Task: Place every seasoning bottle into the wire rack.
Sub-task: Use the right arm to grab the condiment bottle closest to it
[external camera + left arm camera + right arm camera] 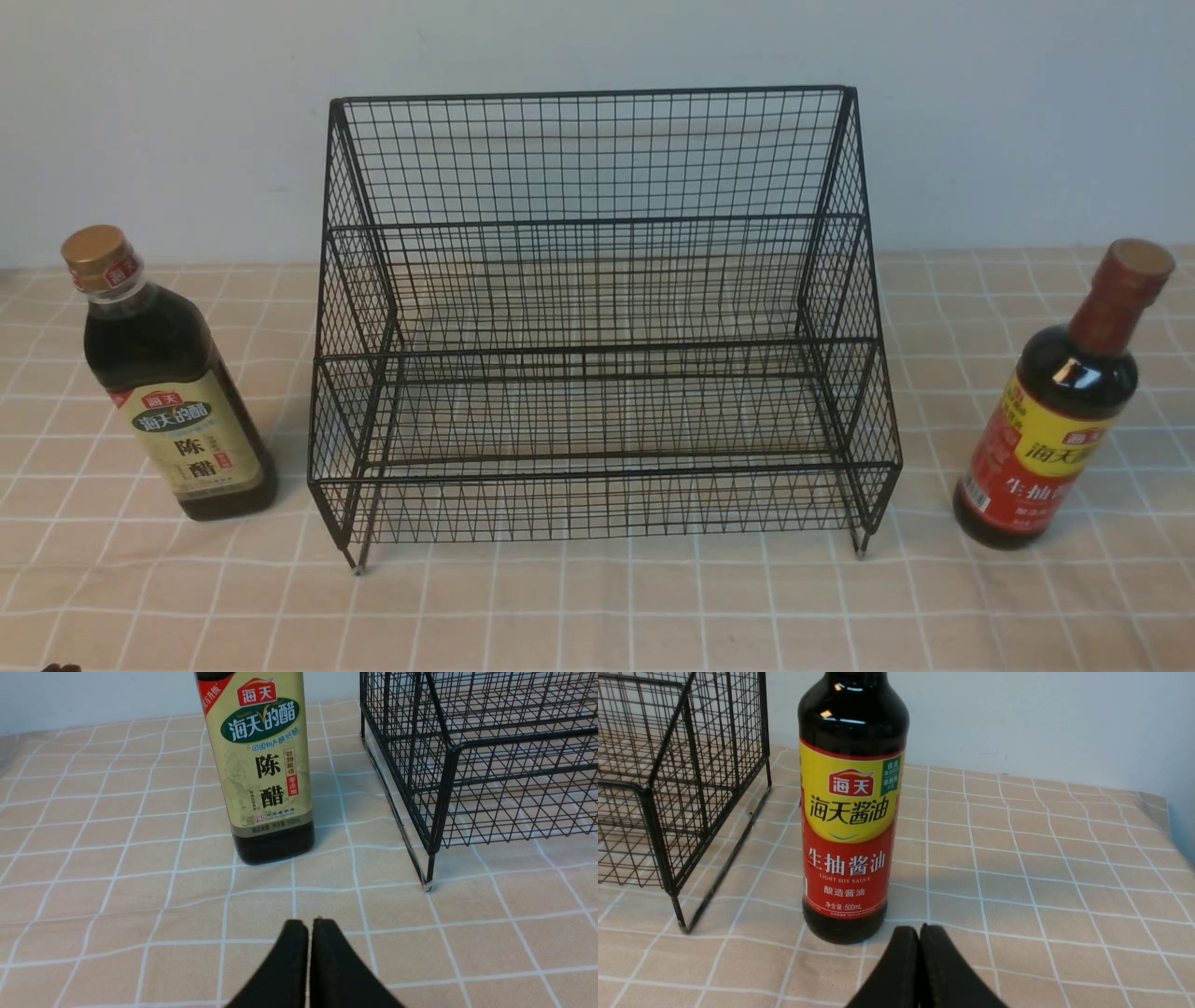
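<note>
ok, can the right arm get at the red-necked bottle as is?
Probably yes: the bottle stands upright beside the wire rack, nothing between it and the right tool. The tool is shut, so it'd need opening first.
</note>
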